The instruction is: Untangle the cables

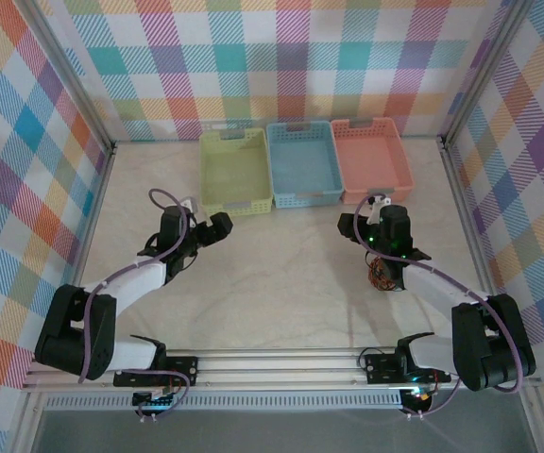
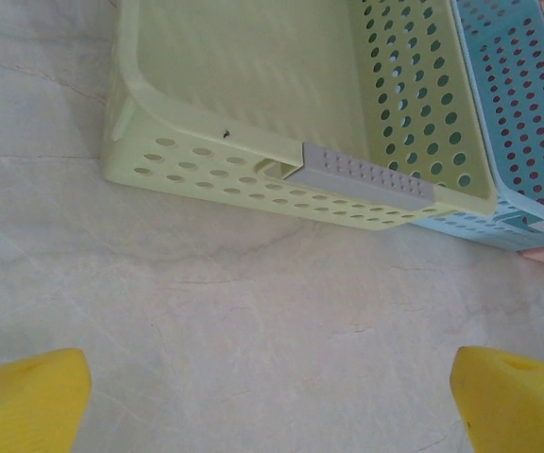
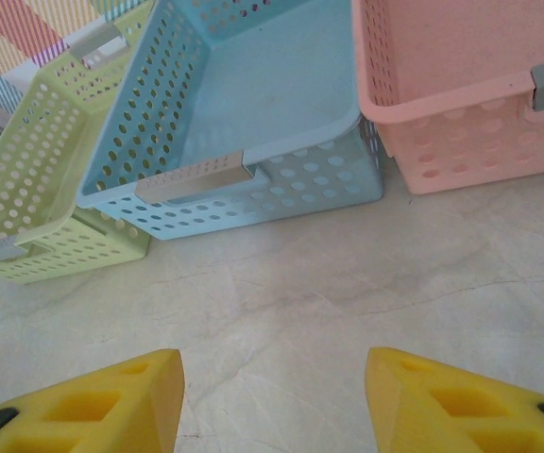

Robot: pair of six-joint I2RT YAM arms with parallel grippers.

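Found left arm low over the table, stretched from its base toward 1 o'clock, with left claw near the front wall of the green basket. Found right arm reaching from its base toward 11 o'clock, forearm slanting across the table. Right claw aimed at 12 o'clock, toward the blue basket and pink basket.

Checked claw gaps from the wrist views. Left fingers yellow, spread wide to the lower corners over bare table. Green basket's front wall and grey handle ahead at 12 o'clock. Right fingers yellow, likewise set well apart over bare table and not clamped on any object. Blue basket ahead at 11 o'clock, pink at 1 o'clock, green at 9 o'clock.

Took position of the cables from the top view. Located on the table at 6 o'clock from the right claw, just beside the right forearm and perhaps partly under it. Placed at roughly 4 o'clock from table centre, well apart from the left claw and from all three baskets. Noted one small tight clump, orange-red strands with black mixed in. Could not tell single strands apart at this size.

Recorded baskets side by side along the far edge at 12 o'clock.
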